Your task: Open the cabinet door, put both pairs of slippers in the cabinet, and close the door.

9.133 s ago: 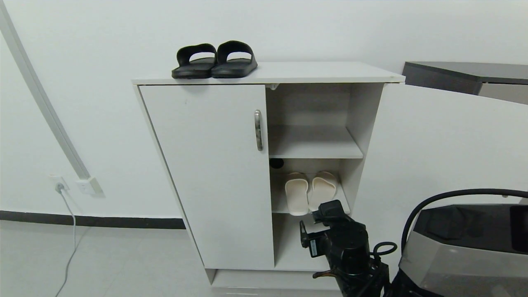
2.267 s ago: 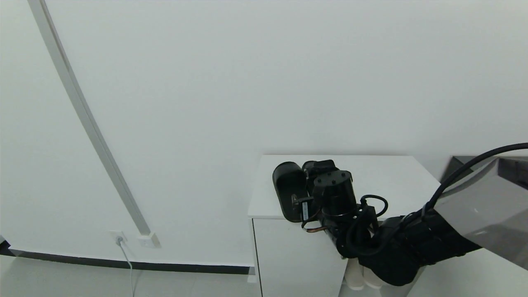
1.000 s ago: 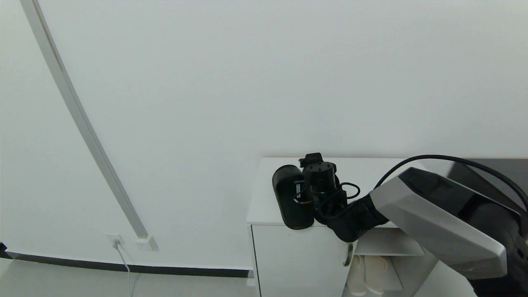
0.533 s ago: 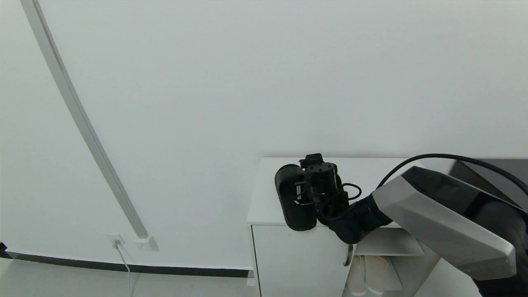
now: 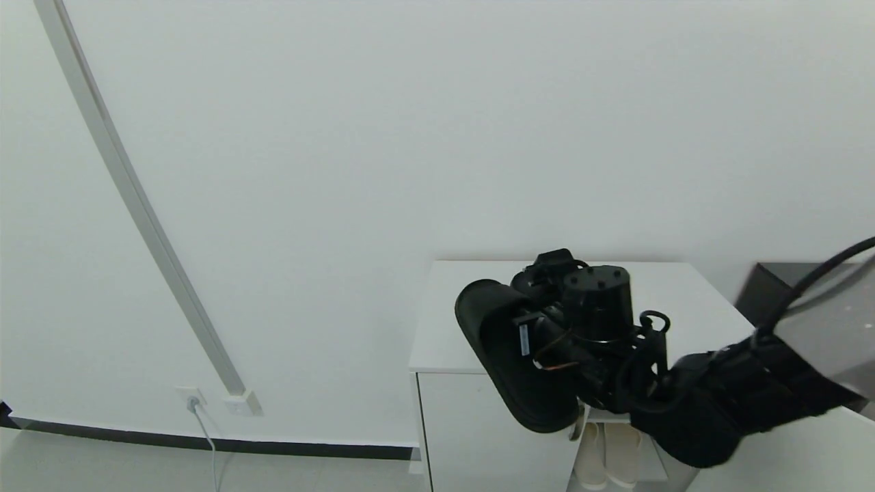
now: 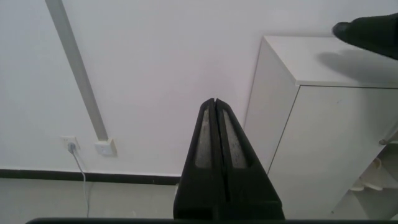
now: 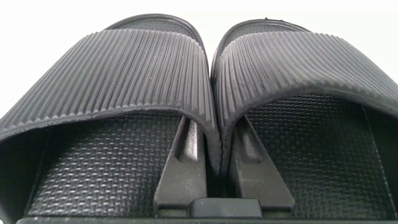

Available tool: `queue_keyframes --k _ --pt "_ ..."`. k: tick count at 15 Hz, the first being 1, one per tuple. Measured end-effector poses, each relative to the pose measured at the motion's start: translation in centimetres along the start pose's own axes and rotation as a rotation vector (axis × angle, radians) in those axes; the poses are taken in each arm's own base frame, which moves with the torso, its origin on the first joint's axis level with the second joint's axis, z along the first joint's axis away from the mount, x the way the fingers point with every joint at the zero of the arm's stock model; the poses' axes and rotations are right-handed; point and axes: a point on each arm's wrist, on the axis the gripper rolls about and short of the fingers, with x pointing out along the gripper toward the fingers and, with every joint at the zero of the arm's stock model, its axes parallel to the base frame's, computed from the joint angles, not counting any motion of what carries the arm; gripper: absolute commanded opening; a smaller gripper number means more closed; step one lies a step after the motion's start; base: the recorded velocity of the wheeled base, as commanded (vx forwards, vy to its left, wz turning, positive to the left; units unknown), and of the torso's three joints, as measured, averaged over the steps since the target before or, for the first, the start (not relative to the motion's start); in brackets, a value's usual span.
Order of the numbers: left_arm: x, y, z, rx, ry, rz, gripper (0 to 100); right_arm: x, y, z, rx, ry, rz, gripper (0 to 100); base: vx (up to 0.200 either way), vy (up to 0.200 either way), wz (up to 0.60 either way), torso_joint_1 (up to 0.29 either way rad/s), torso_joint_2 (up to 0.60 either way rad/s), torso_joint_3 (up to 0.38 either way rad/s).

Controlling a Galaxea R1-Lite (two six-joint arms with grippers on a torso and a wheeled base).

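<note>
R gripper [image 7: 217,167] is pinching the black slippers [image 7: 130,81]. 1 of its fingers [image 7: 183,168] sits inside each slipper under the strap, and the 2 inner strap edges are squeezed between them. The pair is side by side, straps touching.

In the head view the black slippers [image 5: 526,369] hang on the L side of the R wrist, tilted, with 1 sole facing out. The high end is over the cabinet [image 5: 472,328] top. The low end is past the front edge, in front of the top of the L door [image 5: 478,437]. Can't tell if they touch the top.

The L door is shut. The R door [image 5: 786,458] is swung open. White slippers [image 5: 605,454] sit as a pair on a lower shelf inside the R half, below and well apart from the black pair.

L gripper [image 6: 216,143] has its fingers pressed together with nothing in them. It is low, off the cabinet's [image 6: 323,143] L side, and points toward the wall [image 6: 155,74]. A black slipper toe [image 6: 373,34] pokes over the cabinet top, well apart from it.

A socket [image 5: 188,396] with a cable is low on the wall, and a grey strip [image 5: 130,191] runs up from beside it.
</note>
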Motion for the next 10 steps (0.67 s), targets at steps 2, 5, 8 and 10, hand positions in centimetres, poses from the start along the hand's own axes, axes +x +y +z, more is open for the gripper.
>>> queue_keyframes --k 2,5,8,10 --pt "0.0 0.0 0.0 -0.001 0.0 0.001 0 -4.0 -0.1 1.0 0.001 -0.014 0.092 0 0.0 0.0 0.0 0.0 0.0 0.0" --pt "0.0 0.0 0.0 0.0 0.0 0.0 0 -8.1 -0.8 2.4 0.014 -0.054 0.177 0 0.0 0.0 0.0 0.0 0.0 0.0" --pt "0.0 0.0 0.0 0.001 0.0 0.0 0 -10.4 -1.7 3.4 0.008 -0.042 0.24 0 0.0 0.0 0.0 0.0 0.0 0.0" --pt "0.0 0.0 0.0 0.002 0.0 0.003 0 -11.2 -2.3 4.1 0.016 -0.057 0.239 0 0.0 0.0 0.0 0.0 0.0 0.0"
